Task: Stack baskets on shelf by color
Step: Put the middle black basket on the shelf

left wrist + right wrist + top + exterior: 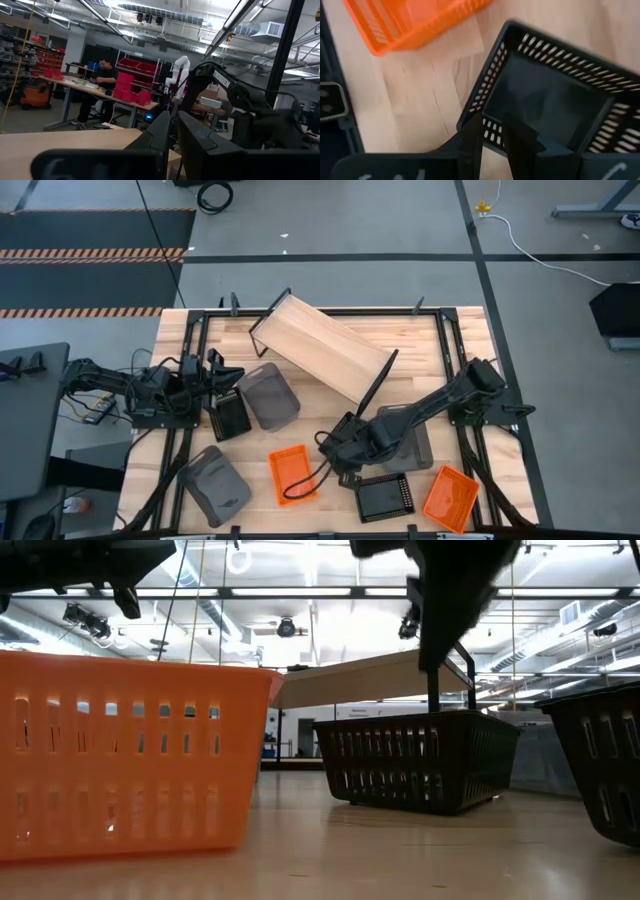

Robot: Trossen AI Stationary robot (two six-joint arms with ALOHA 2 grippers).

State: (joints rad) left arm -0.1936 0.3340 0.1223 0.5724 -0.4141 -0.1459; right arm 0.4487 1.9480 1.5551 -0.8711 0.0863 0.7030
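I count three grey baskets, two orange, three black on the tabletop (470, 330). My left tool (222, 402) is nearly closed beside one black basket (231, 418); my right tool (345, 465) moves over another black basket. The shelf (322, 347) lies slanted behind.

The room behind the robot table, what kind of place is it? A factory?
Probably a robotics workshop or lab. A person sits at a long workbench beside stacked red plastic bins, a white robot arm stands nearby, and bare ducts cross the ceiling.
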